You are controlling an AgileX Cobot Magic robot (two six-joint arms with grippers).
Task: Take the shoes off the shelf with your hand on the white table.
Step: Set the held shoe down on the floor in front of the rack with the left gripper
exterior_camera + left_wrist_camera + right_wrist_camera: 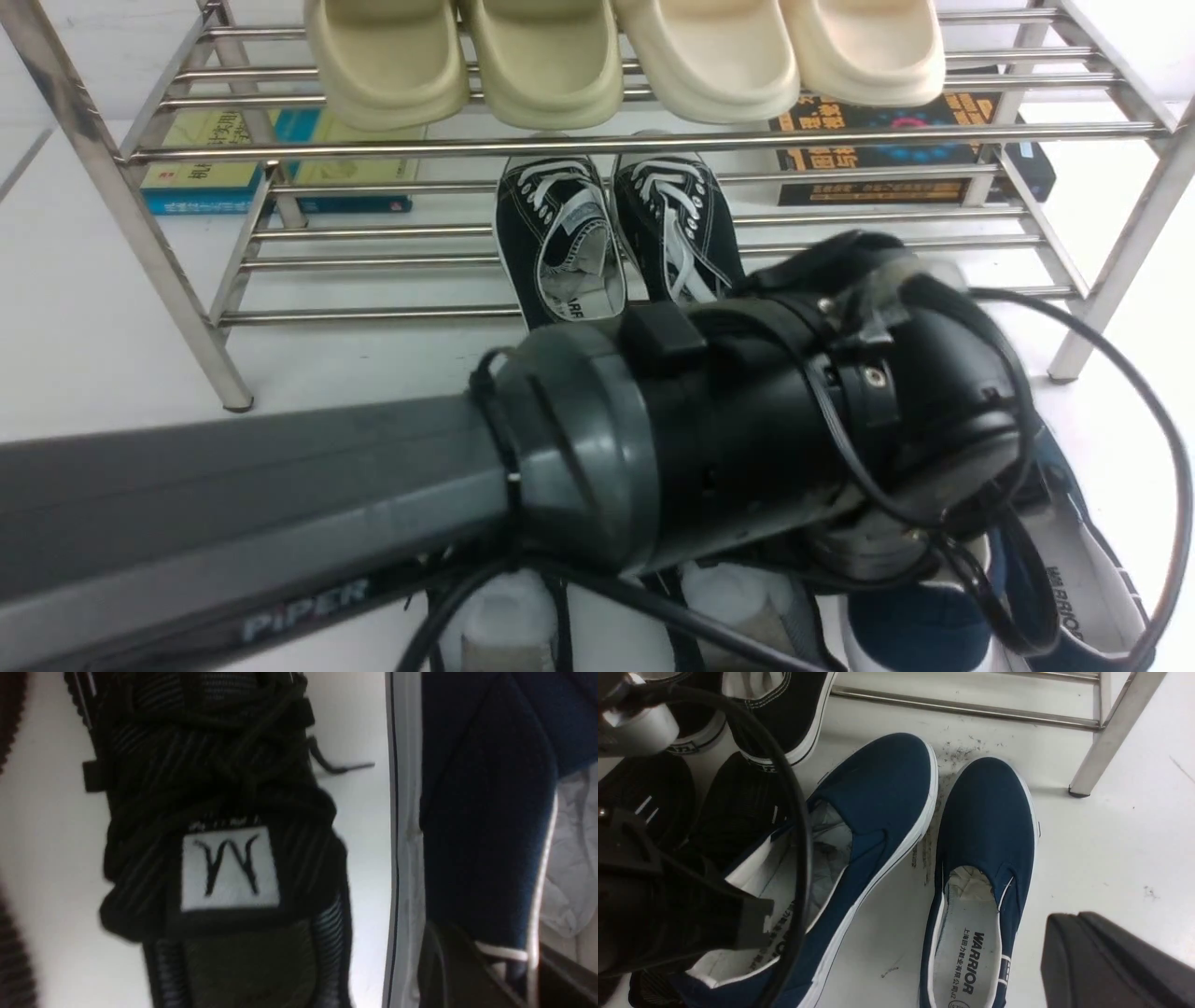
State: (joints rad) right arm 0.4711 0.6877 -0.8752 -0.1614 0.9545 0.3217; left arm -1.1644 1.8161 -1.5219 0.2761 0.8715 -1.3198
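Navy shoes (887, 793) lie paired, left tool (747, 926) inside one.

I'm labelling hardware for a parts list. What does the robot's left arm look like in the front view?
The left arm has a long dark grey forearm with pale "PIPER" lettering, a grey ribbed collar, then a bulky glossy black wrist housing. Thin black cables loop around it, held by a black cable tie.
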